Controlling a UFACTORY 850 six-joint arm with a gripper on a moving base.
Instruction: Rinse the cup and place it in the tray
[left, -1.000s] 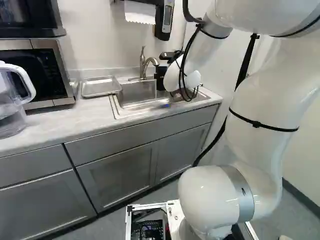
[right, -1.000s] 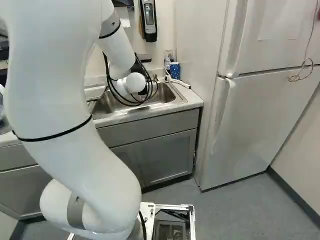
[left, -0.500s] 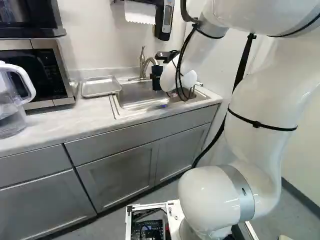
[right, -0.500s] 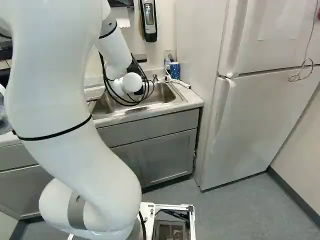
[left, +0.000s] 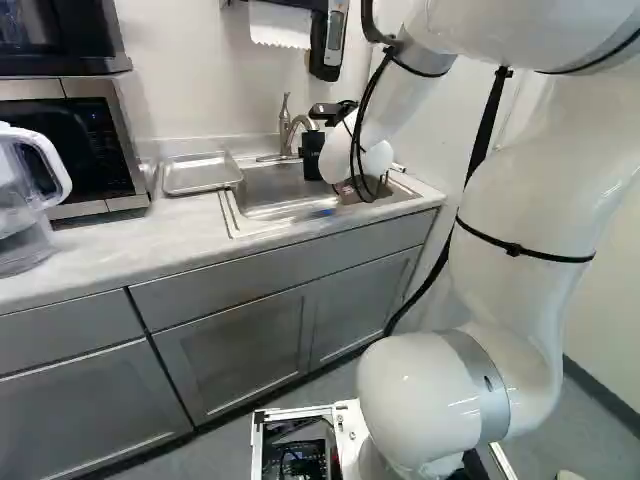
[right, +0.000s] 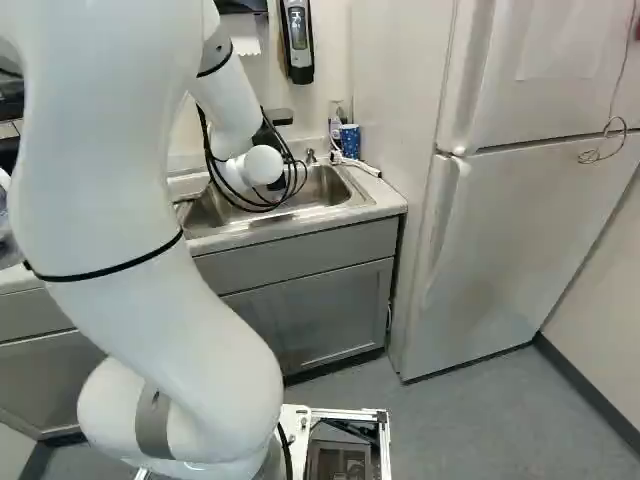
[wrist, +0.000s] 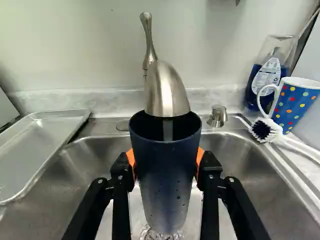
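In the left base view, the tray lies on the counter left of the upper middle, beside the sink. A microwave stands at the upper left, with a clear pitcher at the left edge. The refrigerator fills much of the right side of the right base view. In the wrist view, the spotted mug, the blue bottle and the brush are grouped beside the sink, on the side away from the tray. The faucet stands in the way right over the cup, its spout overlapping the mouth; whether they touch I cannot tell.

The gripper, at the upper middle of the left base view, pinches the cup from two opposite sides. Its fingers are spread as wide as the cup, with orange pads against the wall. The cup is upright, mouth up, over the sink basin, and a stream from the faucet runs into it.

The basin's side walls stand well apart from both fingers. The sink's rim lies between the cup and the tray, and the backsplash rises just behind the faucet
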